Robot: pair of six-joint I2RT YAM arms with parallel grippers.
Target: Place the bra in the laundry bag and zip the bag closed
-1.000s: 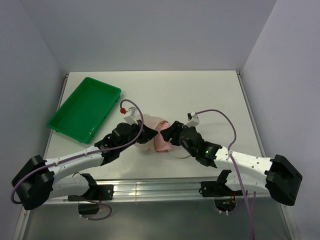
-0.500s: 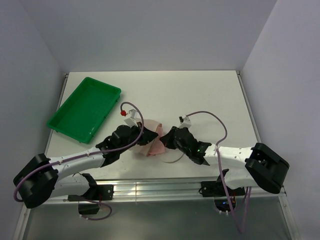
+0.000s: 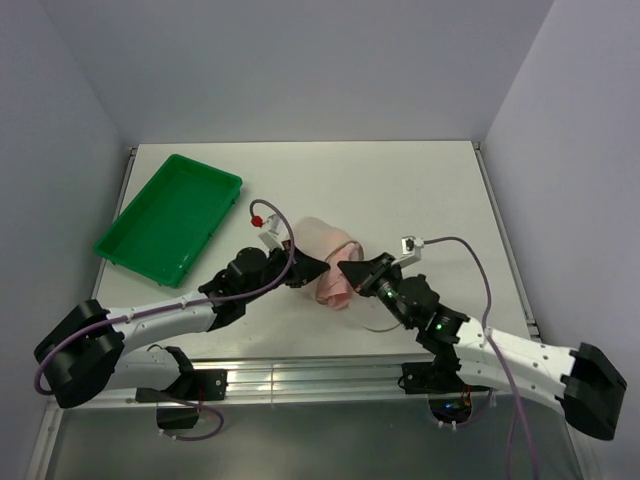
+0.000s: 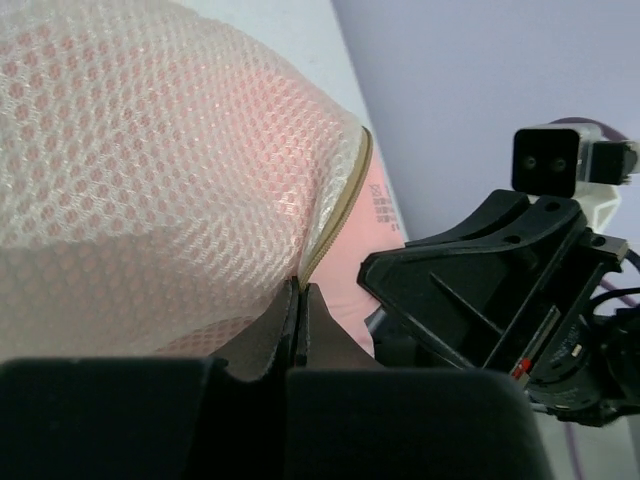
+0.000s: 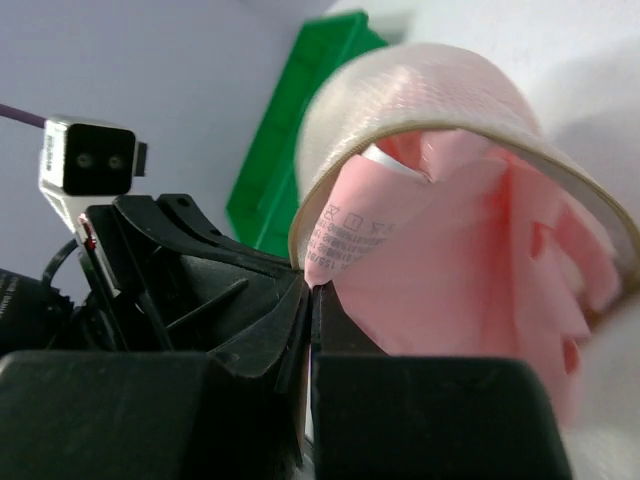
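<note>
Right wrist alone — bra (image 5: 450,270) inside laundry bag (image 5: 420,85); left gripper (image 4: 300,305), right gripper (image 5: 308,300) clenched on rim.

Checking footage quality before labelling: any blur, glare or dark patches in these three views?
Top external: even light, sharp, soft shadows. Left wrist: laundry bag mesh crisp, left fingers dark and blurred. Right wrist: bra label in focus, green tray behind it soft, right fingers nearly black.

Printed care tag (image 5: 338,238) on the bra (image 5: 450,260), tiny symbols and lines, nothing legible
</note>
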